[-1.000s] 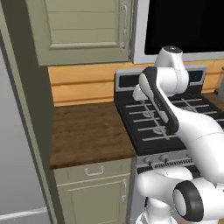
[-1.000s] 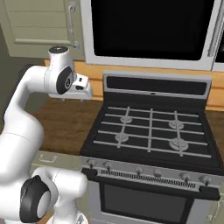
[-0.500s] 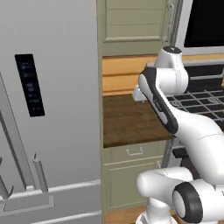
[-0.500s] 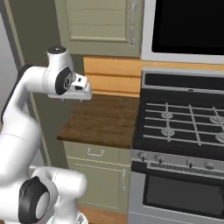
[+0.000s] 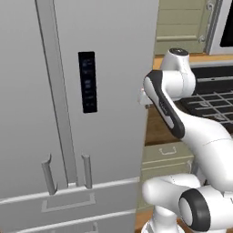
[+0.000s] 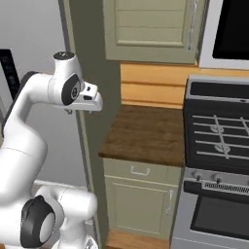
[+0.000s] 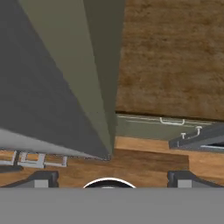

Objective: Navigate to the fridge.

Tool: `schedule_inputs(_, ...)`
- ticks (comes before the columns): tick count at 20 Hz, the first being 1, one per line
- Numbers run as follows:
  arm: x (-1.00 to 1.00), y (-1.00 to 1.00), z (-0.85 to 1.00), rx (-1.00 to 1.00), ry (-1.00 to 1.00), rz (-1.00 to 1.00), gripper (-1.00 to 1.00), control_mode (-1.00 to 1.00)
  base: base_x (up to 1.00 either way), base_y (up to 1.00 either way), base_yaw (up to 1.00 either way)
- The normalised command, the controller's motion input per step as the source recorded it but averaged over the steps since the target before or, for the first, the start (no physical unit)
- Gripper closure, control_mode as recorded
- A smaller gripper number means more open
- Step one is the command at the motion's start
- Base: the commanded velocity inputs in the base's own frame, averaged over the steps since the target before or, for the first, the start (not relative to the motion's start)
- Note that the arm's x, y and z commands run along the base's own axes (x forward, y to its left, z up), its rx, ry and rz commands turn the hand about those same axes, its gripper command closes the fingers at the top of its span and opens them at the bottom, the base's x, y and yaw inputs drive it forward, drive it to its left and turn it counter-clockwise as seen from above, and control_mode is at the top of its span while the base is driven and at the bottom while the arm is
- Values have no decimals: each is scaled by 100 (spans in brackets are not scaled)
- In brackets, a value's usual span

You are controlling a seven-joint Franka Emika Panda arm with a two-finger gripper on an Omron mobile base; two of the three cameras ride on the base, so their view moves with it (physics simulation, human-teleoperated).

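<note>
— Where does the fridge (image 5: 68,113) stand for the robot right now?

— It takes up the left and middle of the left base view: a tall, wide light-grey front with a narrow black control panel (image 5: 87,82) and two vertical bar handles (image 5: 86,170) ending just above the bottom drawers (image 5: 68,207). In the right base view its grey face sits at the left edge, behind the arm, with a beige-green side panel (image 6: 90,73) between it and the wooden surface (image 6: 146,133).

— How would it handle, if the arm had to touch it?

— Judged from its bulk, it is heavy, rigid and fixed; only its doors and drawers would yield to a pull. The flat door skin looks smooth and offers no purchase. The sensible place to take hold would be one of the bar handles, around the bar itself. The task only asks for arriving, though.

— And the fingers (image 7: 41,179)?

— In the hand view the two dark tips rise well apart, with nothing between them. The gripper (image 6: 95,99) hovers beside the side panel, pointing down.
</note>
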Motion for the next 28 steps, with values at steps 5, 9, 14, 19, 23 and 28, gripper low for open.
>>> schedule_inputs(5, 0, 0, 0, 0, 0, 0, -100, 100, -37, 64, 0)
schedule_inputs(9, 0, 0, 0, 0, 0, 0, -100, 100, -9, 66, 0)
schedule_inputs(14, 0, 0, 0, 0, 0, 0, -100, 100, 0, 49, 0)
schedule_inputs(19, 0, 0, 0, 0, 0, 0, -100, 100, 0, 47, 0)
schedule_inputs(23, 0, 0, 0, 0, 0, 0, -100, 100, 0, 72, 0)
schedule_inputs(28, 0, 0, 0, 0, 0, 0, -100, 100, 4, 12, 0)
